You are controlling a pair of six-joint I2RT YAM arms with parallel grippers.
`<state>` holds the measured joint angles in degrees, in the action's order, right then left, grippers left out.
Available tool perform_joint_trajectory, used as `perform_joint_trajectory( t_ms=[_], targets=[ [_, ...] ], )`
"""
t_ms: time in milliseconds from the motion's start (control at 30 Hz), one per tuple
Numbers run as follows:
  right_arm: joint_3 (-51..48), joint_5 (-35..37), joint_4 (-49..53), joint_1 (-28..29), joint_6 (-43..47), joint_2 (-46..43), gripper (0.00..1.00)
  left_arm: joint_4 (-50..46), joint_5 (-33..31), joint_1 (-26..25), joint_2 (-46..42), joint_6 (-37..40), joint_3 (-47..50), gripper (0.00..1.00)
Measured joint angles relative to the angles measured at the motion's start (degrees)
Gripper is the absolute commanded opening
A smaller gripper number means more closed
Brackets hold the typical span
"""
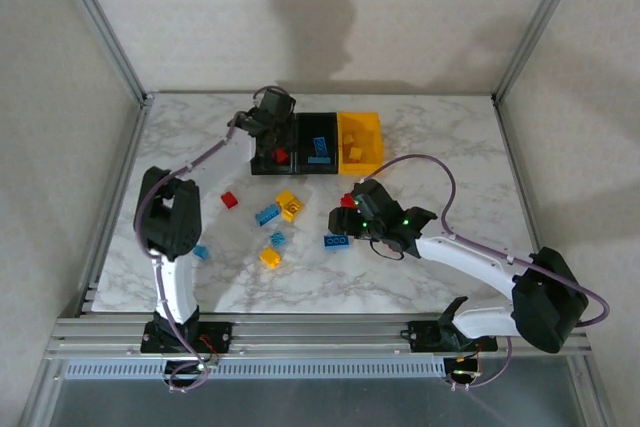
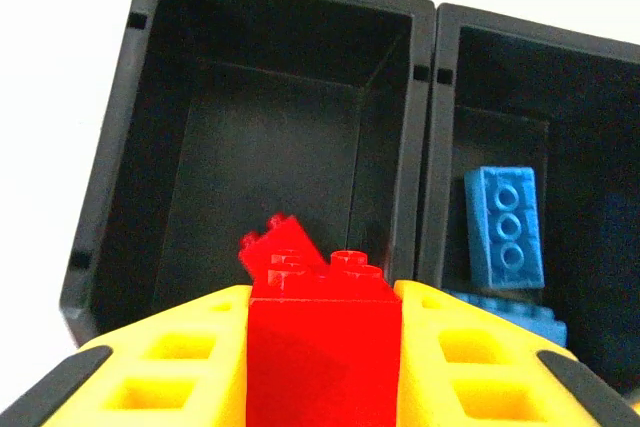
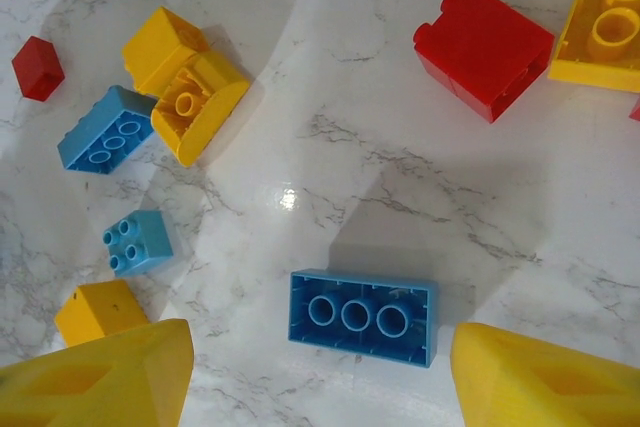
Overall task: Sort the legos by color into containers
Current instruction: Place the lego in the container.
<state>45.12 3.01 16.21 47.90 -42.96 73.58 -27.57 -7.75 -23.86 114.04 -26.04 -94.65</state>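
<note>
My left gripper (image 2: 322, 293) is shut on a red lego (image 2: 320, 357) and hangs over the left black container (image 2: 260, 117), where another red lego (image 2: 272, 247) lies tilted. The middle black container (image 2: 590, 147) holds blue legos (image 2: 505, 222). In the top view the left gripper (image 1: 273, 130) is over the left black container (image 1: 262, 165), next to the middle black one (image 1: 325, 169) and the yellow one (image 1: 362, 165). My right gripper (image 3: 320, 372) stands open, low over the table, with an upside-down blue lego (image 3: 363, 317) lying between its fingers and touching neither. The right gripper (image 1: 343, 219) is at mid-table.
Loose legos lie around the right gripper: a red one (image 3: 483, 47), a yellow one (image 3: 605, 17), yellow pieces (image 3: 185, 87), blue ones (image 3: 100, 132) (image 3: 138, 240), a small red one (image 3: 37, 68). A blue lego (image 1: 200, 251) lies by the left arm.
</note>
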Motion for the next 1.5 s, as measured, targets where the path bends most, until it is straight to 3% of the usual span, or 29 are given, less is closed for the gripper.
perform_joint_trajectory(
  t_ms=[233,767,967,1267,1500],
  targets=[
    [-0.5,0.2,0.1,0.1,-0.4,-0.4,0.69,-3.8,-1.1,2.0,9.8,0.3,-9.9,0.19],
    [-0.5,0.4,0.1,0.1,-0.4,-0.2,0.69,-7.2,-2.4,3.7,18.0,0.4,-18.0,0.25],
    [-0.5,0.6,0.5,0.2,-0.4,-0.2,0.69,-8.1,-2.8,3.7,19.5,0.4,-19.1,0.49],
    [0.2,1.9,2.0,0.2,-0.3,-0.2,0.71,-8.4,-1.0,3.7,16.8,0.6,-17.1,0.55],
    [3.5,5.7,6.7,-0.1,-0.4,-1.1,0.73,-5.4,1.9,3.0,1.5,0.5,-4.5,0.60]
  ],
)
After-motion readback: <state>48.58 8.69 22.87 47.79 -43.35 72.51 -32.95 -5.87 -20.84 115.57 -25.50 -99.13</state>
